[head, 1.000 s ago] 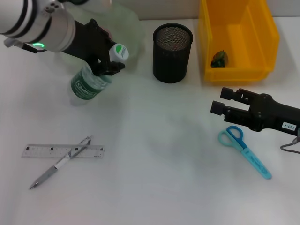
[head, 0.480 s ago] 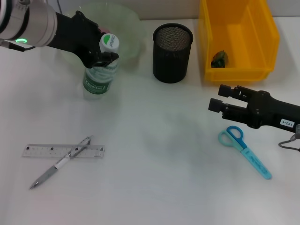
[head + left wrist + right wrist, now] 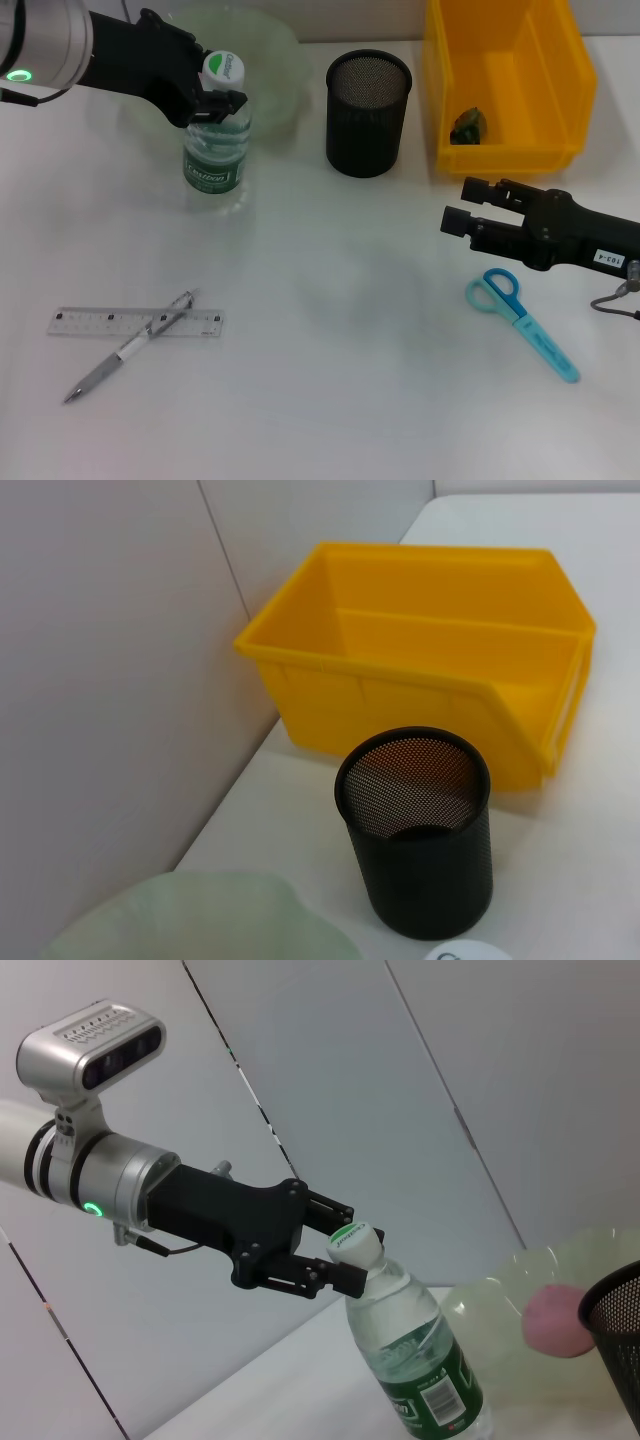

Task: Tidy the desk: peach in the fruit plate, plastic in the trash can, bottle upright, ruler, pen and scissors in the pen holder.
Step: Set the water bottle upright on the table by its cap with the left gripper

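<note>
Plastic bottle [image 3: 214,140] is held upright by its neck in the left gripper [image 3: 212,98]; the right gripper [image 3: 458,222], fingers parted and empty, is poised beside blue scissors [image 3: 522,322].

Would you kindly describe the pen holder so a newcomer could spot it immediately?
Start at the big yellow bin at the far right of the table. Just to its left stands the pen holder, with the water bottle farther left. It is the only black mesh cylinder, open-topped and upright.
</note>
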Available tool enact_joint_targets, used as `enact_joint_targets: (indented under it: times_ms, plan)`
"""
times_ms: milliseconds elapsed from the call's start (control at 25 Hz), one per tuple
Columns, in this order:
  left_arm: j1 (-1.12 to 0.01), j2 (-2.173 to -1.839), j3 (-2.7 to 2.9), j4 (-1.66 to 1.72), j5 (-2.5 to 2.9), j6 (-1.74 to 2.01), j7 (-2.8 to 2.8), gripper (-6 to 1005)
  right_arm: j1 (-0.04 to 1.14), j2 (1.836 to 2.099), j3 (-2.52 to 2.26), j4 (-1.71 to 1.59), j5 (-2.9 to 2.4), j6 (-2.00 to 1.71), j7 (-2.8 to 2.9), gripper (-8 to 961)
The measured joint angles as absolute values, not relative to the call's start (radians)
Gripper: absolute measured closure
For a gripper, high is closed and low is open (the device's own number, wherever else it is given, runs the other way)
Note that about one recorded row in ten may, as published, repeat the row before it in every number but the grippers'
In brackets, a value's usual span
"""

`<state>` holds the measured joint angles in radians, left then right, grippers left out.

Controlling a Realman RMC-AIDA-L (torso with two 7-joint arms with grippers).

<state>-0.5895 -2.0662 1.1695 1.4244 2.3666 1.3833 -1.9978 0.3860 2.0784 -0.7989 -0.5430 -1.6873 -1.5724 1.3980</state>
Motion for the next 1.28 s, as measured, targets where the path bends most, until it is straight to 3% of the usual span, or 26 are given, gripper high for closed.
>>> enact_joint_targets:
  times_ms: [1280]
  plan:
    - [-0.563,-2.068,1.103,1.332,2.290,1.364,-1.977,531,0.397,2.078,-0.805,-0.529,-1.687,-1.574,1.401,197]
